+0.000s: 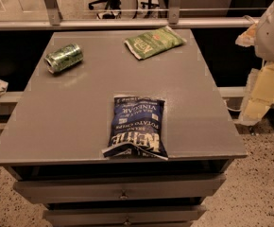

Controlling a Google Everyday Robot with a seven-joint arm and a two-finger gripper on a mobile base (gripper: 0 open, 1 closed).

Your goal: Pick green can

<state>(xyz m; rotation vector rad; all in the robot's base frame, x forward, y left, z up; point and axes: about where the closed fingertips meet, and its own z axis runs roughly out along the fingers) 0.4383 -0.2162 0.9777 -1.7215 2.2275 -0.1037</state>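
Gripper (262, 96) hung beyond table (193, 93) right edge (how open, I couldn't tell); green can (64, 57) lay sideways far left; I judged it light, slick, rollable, best clasped mid-body.

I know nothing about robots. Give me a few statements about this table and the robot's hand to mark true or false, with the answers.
1. The green can lies on its side near the far left corner of the table. True.
2. The gripper is touching the can. False: it hangs beyond the table's right edge, far from the can.
3. The blue chip bag lies flat near the table's front edge. True.
4. The green chip bag rests on top of the blue one. False: the two lie apart, the green one at the far side.
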